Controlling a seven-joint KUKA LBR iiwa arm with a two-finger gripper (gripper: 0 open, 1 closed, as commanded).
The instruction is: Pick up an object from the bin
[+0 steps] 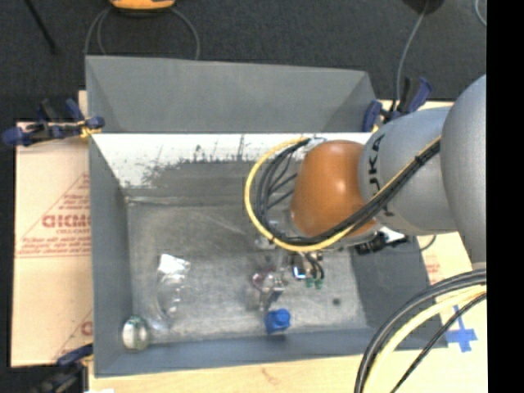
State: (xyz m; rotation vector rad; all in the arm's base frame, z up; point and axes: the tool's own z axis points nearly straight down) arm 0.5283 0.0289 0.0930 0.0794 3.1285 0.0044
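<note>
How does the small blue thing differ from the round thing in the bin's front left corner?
The blue thing is bright blue and blocky; the round thing is pale, shiny and ball-like. The blue thing lies close to the gripper; the round thing lies far from it. Both are small and lie by the bin's front wall.

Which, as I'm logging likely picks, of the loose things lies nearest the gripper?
The small blue piece beside the gripper; clear wrapper and round ball lie farther left.

Wrapper and blue piece on floor (205,228) (ball (135,332) in corner)
</note>
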